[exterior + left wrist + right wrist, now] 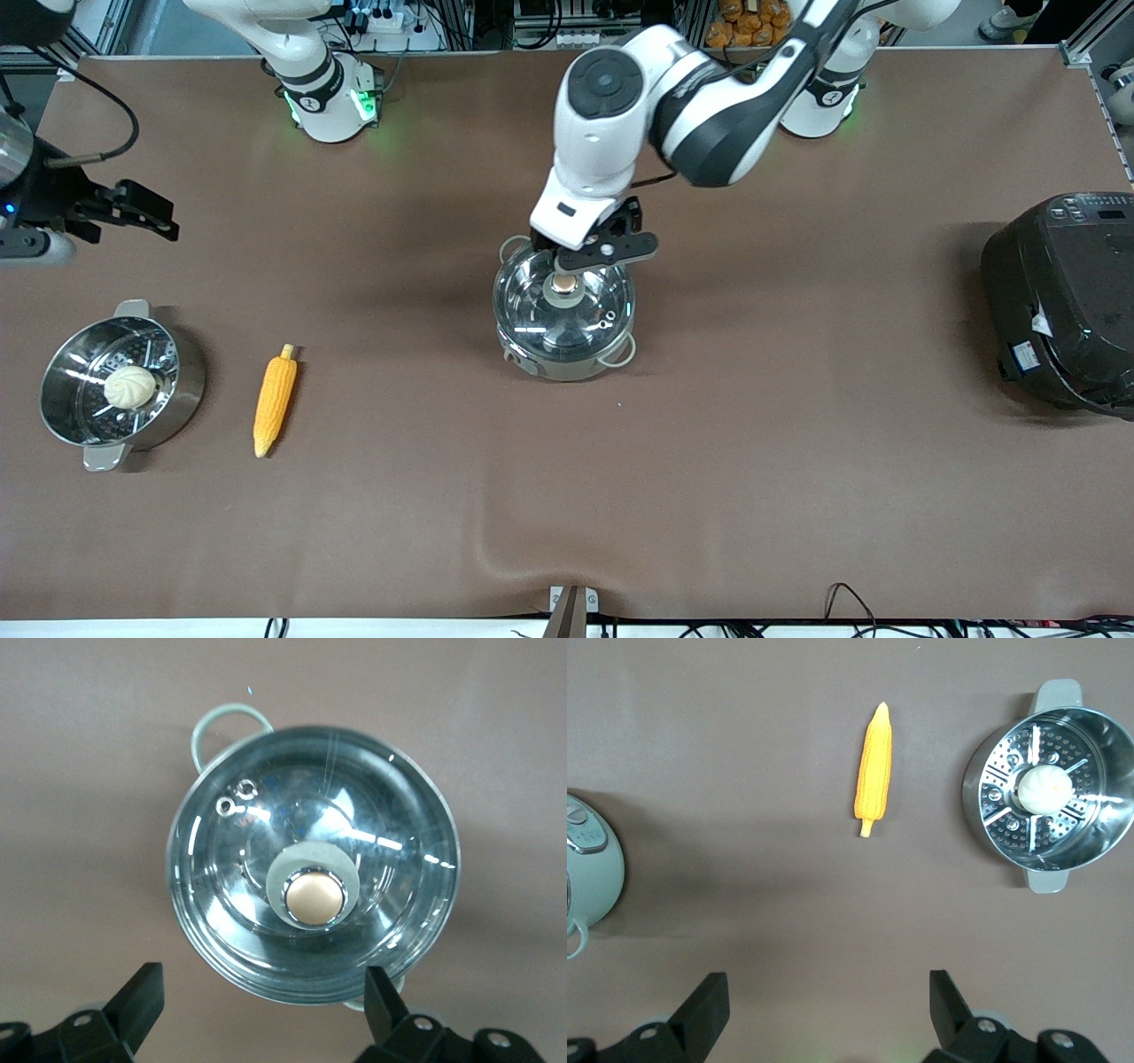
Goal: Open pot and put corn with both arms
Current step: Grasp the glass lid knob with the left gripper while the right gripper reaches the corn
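Overhead, left gripper (592, 257) spread wide, hanging over lid (563, 297) knob (314, 896) of pot (565, 310) at table (567, 496) centre. Right gripper (133, 213) likewise spread, waiting above the right arm's end. Nearer the front edge there: corn (275, 412), lying flat just beside steamer (120, 385) holding bun (130, 387). Cooker (1063, 301) by left arm's edge.

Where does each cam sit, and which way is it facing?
Front: high across the table, facing both arms; left gripper open over the pot, right gripper open, waiting.
Left wrist: looks down on the pot's lid knob; own fingertips show.
Right wrist: looks down on corn and steamer; own fingertips show.
Shared: pot in all three.
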You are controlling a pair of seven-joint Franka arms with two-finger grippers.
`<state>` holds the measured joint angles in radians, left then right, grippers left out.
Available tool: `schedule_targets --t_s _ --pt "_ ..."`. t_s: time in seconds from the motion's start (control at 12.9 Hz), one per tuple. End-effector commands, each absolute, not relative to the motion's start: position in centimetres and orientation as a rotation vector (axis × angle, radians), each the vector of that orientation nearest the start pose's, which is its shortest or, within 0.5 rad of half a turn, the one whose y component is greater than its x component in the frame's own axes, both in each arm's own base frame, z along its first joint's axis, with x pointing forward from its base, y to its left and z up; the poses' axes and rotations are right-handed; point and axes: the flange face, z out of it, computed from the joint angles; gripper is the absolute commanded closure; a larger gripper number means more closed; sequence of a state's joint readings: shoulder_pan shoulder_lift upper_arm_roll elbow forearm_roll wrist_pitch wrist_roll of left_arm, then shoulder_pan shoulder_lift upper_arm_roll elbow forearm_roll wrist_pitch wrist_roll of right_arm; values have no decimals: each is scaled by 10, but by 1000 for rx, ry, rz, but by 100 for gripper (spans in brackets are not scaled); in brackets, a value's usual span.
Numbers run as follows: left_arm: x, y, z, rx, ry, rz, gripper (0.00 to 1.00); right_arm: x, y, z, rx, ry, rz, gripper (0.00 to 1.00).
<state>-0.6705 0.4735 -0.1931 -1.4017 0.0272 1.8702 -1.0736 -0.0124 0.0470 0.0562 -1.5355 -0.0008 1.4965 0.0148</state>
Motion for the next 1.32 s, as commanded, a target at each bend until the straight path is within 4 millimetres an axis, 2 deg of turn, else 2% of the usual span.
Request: schedule_targets --t_s 0.0,0.15,0.39,0.46,0.54,0.7,0.85,1.01,1.24 --pt "479 -524 411 -3120 -437 21 0 585 32 574 -3157 -80 190 0" --pt "476 -537 395 -3129 -532 8 0 596 35 553 -3158 -89 216 0" --pt "477 -542 382 -3135 -540 -4 0 619 36 519 -3154 -91 189 0" --pt "478 -542 376 -3127 -536 -2 0 627 34 494 -3150 -85 247 0" --pt "479 -541 371 -3116 -520 -23 0 636 31 454 -3132 -72 350 0" --pt "480 -541 357 -3093 -506 -28 4 651 23 419 -3130 -52 377 0" --pt "481 -540 355 -3089 -508 -29 12 663 0 392 -3127 -8 355 0" --pt "482 -540 355 -3089 -507 -31 19 670 -5 366 -3140 -49 347 0" --pt "482 -540 354 -3088 -511 -27 33 671 -6 304 -3151 -59 292 0"
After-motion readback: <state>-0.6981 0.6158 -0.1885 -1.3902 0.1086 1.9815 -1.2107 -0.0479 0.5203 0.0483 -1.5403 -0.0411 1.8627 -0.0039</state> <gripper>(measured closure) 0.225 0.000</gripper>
